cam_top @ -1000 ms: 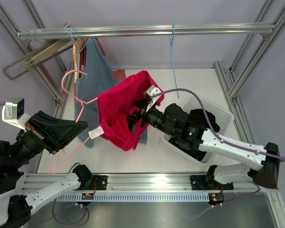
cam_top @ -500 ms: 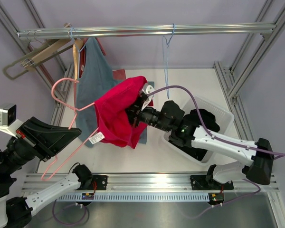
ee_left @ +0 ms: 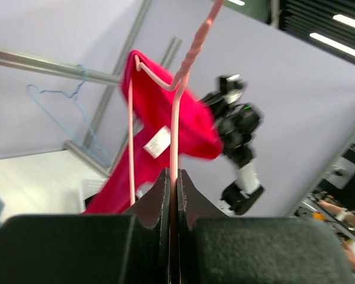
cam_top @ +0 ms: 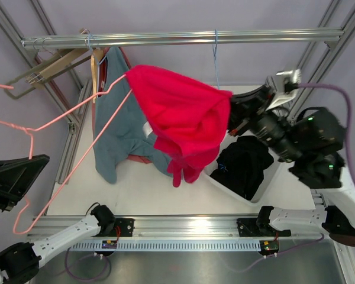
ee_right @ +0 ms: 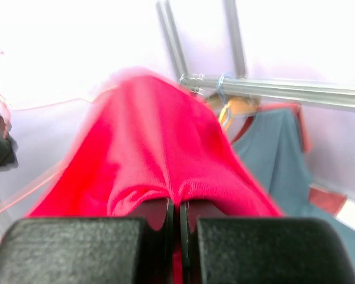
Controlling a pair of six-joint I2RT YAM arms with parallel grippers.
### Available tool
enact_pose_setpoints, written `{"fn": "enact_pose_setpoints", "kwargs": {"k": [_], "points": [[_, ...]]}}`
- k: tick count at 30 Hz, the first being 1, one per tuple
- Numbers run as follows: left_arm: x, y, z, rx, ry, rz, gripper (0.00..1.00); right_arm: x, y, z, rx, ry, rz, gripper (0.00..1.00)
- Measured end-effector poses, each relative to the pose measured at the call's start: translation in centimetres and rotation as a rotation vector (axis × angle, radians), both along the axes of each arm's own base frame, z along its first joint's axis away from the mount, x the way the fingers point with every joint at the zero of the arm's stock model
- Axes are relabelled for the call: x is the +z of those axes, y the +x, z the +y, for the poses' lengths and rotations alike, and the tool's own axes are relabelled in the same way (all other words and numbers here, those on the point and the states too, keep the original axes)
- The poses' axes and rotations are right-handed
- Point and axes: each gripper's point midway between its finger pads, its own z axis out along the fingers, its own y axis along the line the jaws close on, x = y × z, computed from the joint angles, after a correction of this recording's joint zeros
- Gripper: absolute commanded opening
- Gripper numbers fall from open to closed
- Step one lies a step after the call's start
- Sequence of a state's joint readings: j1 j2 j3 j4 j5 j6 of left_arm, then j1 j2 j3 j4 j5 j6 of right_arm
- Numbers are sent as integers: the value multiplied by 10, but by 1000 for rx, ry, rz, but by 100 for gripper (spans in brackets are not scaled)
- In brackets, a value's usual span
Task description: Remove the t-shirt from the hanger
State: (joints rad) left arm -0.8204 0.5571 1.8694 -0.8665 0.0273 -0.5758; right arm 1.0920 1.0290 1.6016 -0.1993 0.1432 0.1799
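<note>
The red t-shirt (cam_top: 180, 118) hangs stretched in the air between the two arms. My right gripper (cam_top: 232, 111) is shut on a fold of its fabric at the right; the right wrist view shows the cloth (ee_right: 154, 136) pinched between the jaws (ee_right: 178, 208). The pink wire hanger (cam_top: 68, 112) slants from the shirt's upper left corner, where one end is still inside the cloth, down to the left edge. My left gripper (cam_top: 40, 161) is shut on the hanger wire (ee_left: 176, 118), seen between its jaws (ee_left: 173, 186) with the shirt (ee_left: 160, 100) beyond.
A metal rail (cam_top: 177, 38) crosses the top, carrying a teal shirt (cam_top: 115, 124) on a wooden hanger (cam_top: 93, 65) and a bare blue wire hanger (cam_top: 215, 53). A white basket (cam_top: 231, 190) holding a black garment (cam_top: 244, 165) stands at the right under the right arm.
The right gripper closed on the red shirt and drew it up and right. The left arm pulled the hanger leftward, so the shirt is stretched and mostly slid off it.
</note>
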Motion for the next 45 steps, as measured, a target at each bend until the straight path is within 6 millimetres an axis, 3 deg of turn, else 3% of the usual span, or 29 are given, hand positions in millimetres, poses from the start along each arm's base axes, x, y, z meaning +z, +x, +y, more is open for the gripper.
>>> {"fn": "enact_pose_setpoints", "kwargs": {"k": [4, 9, 14, 20, 23, 28, 31, 34, 37, 39, 45], "points": [[-22, 26, -10, 71, 72, 57, 0, 58, -2, -45, -105, 49, -16, 0], [-53, 57, -32, 114, 170, 133, 0, 88, 3, -95, -268, 68, -22, 0], [-75, 72, -46, 124, 228, 176, 0, 67, 25, -112, -440, -19, 2, 0], [-86, 82, -56, 123, 247, 191, 0, 21, 60, -120, -645, -192, 35, 0], [-90, 85, -60, 120, 253, 195, 0, 13, 73, -132, -746, -246, 35, 0], [-89, 88, -64, 117, 245, 188, 0, 15, 76, -164, -878, -228, 30, 0], [-91, 89, -66, 117, 247, 190, 0, 4, 67, -189, -931, -189, 44, 0], [-93, 92, -68, 117, 251, 193, 0, -32, 60, -210, -981, -171, 88, 0], [-96, 93, -70, 117, 256, 197, 0, -90, 57, -224, -1027, -163, 173, 0], [-97, 94, -71, 117, 258, 199, 0, -145, 61, -219, -1042, -190, 248, 0], [-101, 100, -77, 117, 259, 199, 0, -334, 72, -180, -1030, -378, 558, 0]]}}
